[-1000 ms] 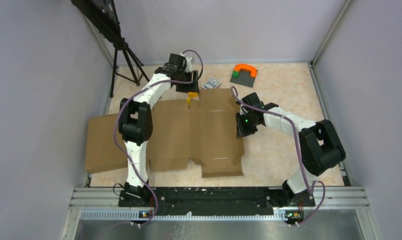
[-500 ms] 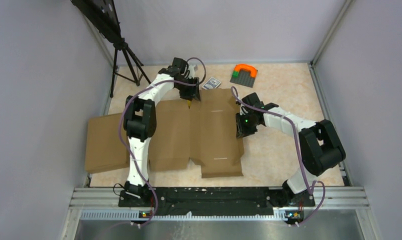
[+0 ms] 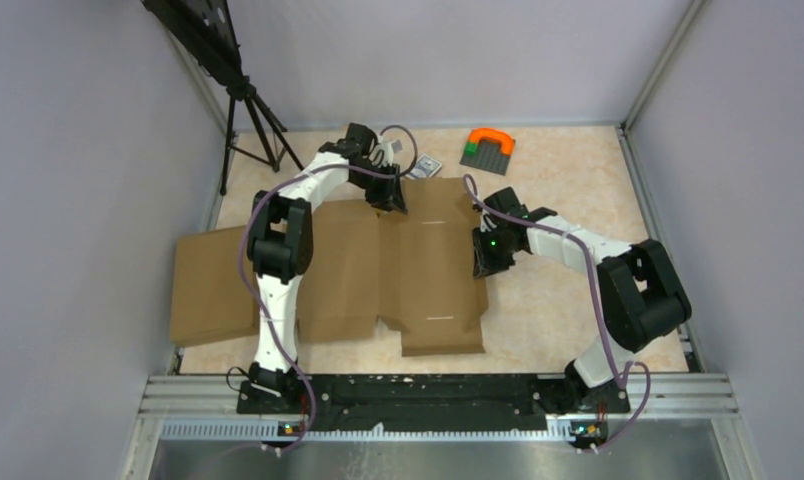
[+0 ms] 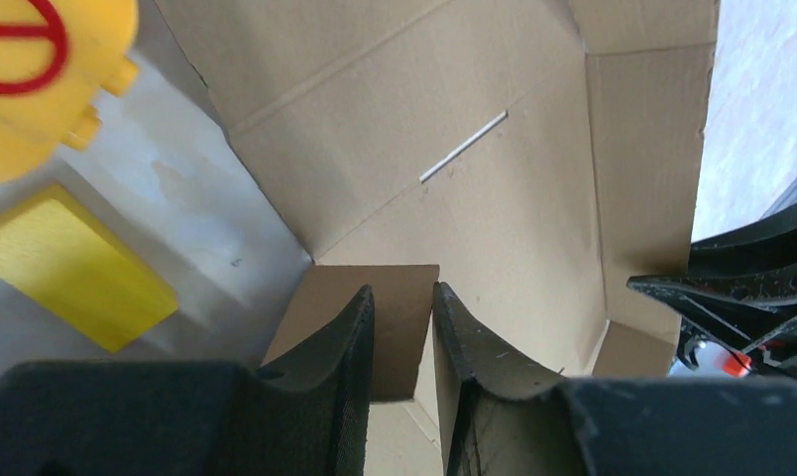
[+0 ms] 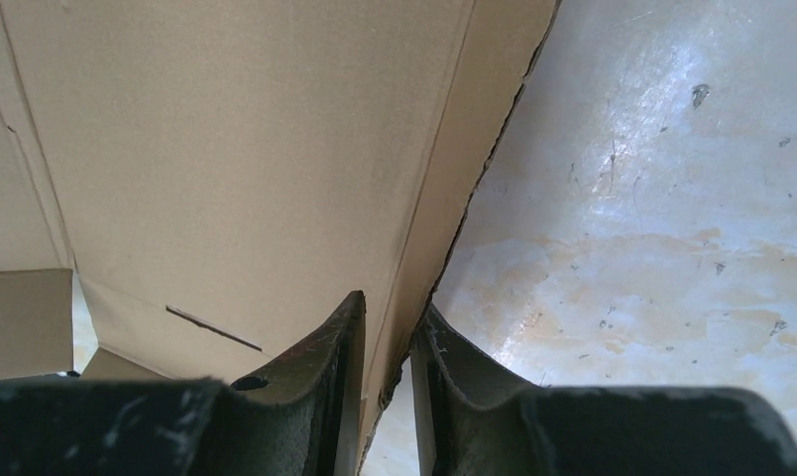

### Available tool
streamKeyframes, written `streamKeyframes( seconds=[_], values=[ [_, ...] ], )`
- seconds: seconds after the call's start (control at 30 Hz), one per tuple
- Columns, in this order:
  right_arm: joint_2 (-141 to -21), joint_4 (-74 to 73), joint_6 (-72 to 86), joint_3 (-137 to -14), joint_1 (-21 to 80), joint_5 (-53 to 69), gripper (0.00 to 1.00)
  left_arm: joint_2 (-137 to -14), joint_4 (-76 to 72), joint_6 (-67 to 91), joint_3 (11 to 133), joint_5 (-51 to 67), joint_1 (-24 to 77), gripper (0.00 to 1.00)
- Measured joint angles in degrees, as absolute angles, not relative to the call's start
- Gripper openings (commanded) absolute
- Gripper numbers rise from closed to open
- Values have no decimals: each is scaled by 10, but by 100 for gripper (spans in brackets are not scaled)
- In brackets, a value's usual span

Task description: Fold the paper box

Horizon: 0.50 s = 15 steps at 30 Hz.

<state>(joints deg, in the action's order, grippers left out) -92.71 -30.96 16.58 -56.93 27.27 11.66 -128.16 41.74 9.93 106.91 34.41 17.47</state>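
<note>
The paper box (image 3: 428, 265) lies as a flat brown die-cut sheet in the middle of the table. My left gripper (image 3: 390, 203) is down at the sheet's far edge. In the left wrist view its fingertips (image 4: 402, 290) stand close together with a slim gap, over a small darker tab (image 4: 399, 327) of the sheet; whether they pinch it I cannot tell. My right gripper (image 3: 480, 262) is at the sheet's right edge. In the right wrist view it (image 5: 390, 312) is slightly open around the sheet's edge flap (image 5: 444, 218), with cardboard running between the fingers.
A second brown cardboard box (image 3: 213, 285) sits at the left. Yellow pieces (image 4: 72, 263) lie beside the sheet's far edge. A small printed card (image 3: 424, 165) and a grey plate with an orange arch (image 3: 489, 147) lie at the back. A tripod (image 3: 250, 110) stands back left.
My left gripper has come down and slightly right onto the sheet's far edge, covering the yellow piece, and its fingers have narrowed. The right arm has stayed put.
</note>
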Motion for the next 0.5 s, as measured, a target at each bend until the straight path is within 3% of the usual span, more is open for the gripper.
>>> streamKeyframes(
  seconds=[0.5],
  values=[
    [-925,-302,173,-559,273,117,25,-1278,423,105,973,332,190,28]
  ],
)
